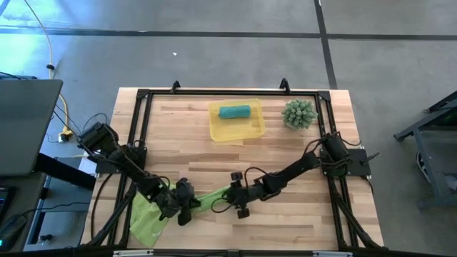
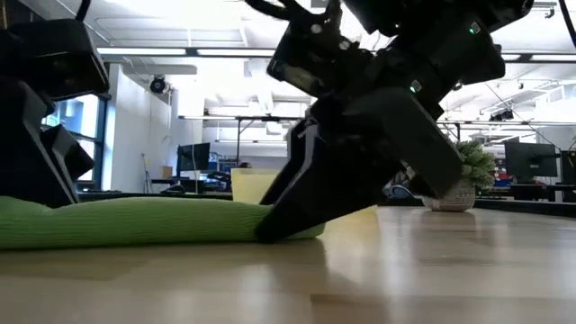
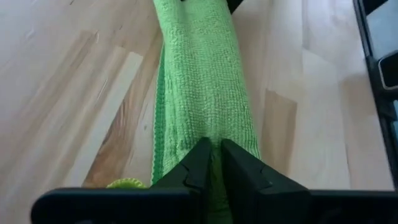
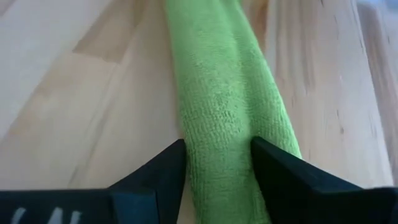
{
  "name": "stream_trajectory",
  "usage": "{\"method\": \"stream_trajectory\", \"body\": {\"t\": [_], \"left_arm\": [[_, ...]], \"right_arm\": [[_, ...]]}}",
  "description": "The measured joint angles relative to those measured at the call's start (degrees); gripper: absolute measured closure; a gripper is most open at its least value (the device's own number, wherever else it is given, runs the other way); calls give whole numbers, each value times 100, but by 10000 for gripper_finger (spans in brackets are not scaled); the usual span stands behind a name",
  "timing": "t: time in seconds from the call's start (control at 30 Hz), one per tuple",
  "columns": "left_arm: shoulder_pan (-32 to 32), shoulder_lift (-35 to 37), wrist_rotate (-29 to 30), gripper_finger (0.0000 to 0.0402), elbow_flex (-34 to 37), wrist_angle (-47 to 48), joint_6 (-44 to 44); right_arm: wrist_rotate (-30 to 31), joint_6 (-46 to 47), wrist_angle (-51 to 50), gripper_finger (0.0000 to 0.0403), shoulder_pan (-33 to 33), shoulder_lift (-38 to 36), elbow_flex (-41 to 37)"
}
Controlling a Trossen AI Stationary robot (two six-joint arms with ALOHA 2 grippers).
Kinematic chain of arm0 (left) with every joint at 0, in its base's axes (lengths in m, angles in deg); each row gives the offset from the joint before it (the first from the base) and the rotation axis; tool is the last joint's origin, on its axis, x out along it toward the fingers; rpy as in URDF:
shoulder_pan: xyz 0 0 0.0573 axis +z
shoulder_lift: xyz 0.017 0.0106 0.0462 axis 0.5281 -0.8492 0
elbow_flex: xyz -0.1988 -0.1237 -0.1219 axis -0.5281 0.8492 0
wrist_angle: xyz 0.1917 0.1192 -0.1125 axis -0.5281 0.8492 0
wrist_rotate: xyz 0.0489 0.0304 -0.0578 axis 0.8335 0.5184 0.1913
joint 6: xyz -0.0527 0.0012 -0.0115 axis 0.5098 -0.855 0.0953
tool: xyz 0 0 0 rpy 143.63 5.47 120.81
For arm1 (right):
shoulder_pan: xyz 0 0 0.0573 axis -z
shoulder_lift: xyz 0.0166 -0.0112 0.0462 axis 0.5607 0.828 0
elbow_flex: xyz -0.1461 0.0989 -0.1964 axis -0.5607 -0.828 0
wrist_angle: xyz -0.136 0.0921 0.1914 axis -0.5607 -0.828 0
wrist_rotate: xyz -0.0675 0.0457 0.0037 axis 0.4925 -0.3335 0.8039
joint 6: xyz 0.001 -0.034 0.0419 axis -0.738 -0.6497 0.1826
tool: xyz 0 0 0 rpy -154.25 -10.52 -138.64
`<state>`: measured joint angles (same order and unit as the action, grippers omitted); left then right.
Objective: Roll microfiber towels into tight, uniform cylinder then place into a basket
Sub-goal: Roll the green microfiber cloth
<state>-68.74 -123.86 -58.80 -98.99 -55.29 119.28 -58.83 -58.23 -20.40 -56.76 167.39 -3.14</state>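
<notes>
A wooden table (image 1: 300, 214) is carrying the whole scene, with a black frame (image 1: 143, 96) running along its edges and two dark arms reaching in toward the near middle. A lime-green towel (image 1: 211, 197) is lying stretched out as a long roll between the two grippers near the front edge, and loose lime-green cloth (image 1: 146, 221) is spreading out flat at the left front corner beside the left arm; whether that is the roll's own unrolled end or a separate cloth cannot be told. In the low view the green roll (image 2: 135, 220) is resting flat on the tabletop.

The right gripper (image 1: 233, 194) is sitting at the roll's right end, and its wrist view is showing the fingers (image 4: 155, 177) standing apart on either side of the towel (image 4: 230, 112), not yet holding it between them. The left gripper (image 1: 184, 202) is working at the other end of the roll, where its fingers (image 3: 199, 165) are standing almost together, pinching a narrow fold of the towel (image 3: 202, 81).

Toward the table's far side, the translucent yellow basket (image 1: 251, 130) is sitting well apart from the grippers, and a rolled teal towel (image 1: 234, 111) is lying inside it near its far wall. Just beside the basket, to its right, a spiky green plant (image 1: 299, 113) is standing; in the low view it (image 2: 468, 175) is sitting in a pale pot.
</notes>
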Motion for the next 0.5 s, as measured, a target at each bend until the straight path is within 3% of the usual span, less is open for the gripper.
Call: {"method": "stream_trajectory", "body": {"t": [0.17, 0.5], "left_arm": [[98, 189, -121, 333, -53, 63, -537], [310, 654, -173, 277, -446, 243, -2403]], "right_arm": [[-174, 818, -121, 242, 15, -10, 0], [-500, 1925, -476, 308, 89, -15, -7]]}}
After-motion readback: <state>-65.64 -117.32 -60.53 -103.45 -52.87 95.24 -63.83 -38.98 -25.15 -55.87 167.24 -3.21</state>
